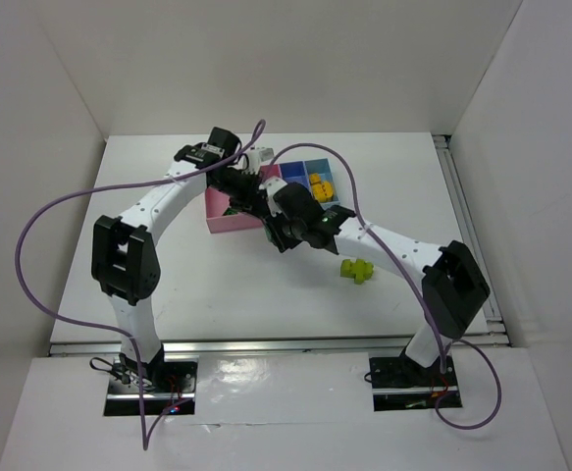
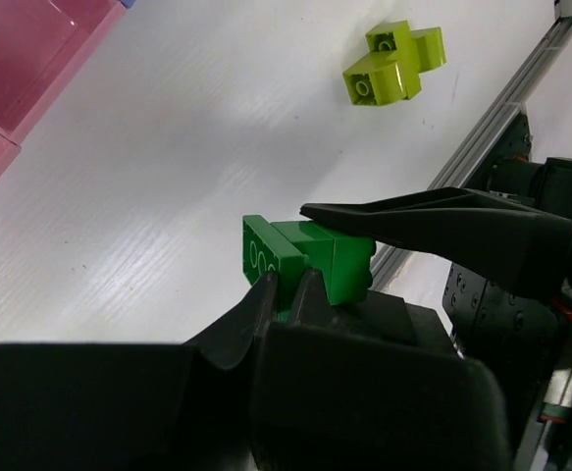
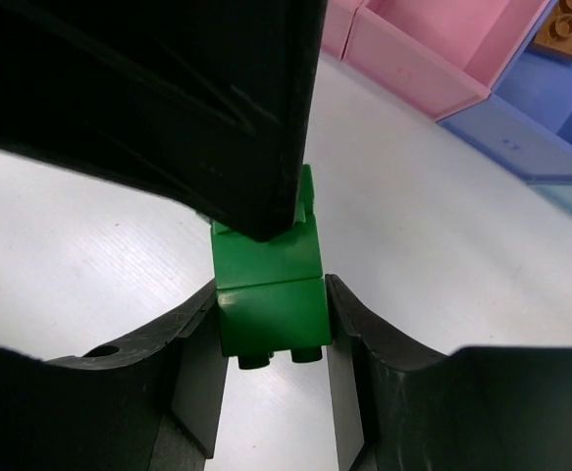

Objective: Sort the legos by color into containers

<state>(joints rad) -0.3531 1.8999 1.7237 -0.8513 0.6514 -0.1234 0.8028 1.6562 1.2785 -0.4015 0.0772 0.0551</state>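
The dark green lego is likely light, rigid, slick. Left gripper and right gripper both clamp it. Grip flat side walls, not studs.

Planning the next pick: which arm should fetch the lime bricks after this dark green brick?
Probably right: the lime bricks lie on the table beside the right arm, well clear of the left arm.

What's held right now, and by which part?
A dark green lego pair: right gripper clamps one brick's opposite sides, left gripper pinches the other end.
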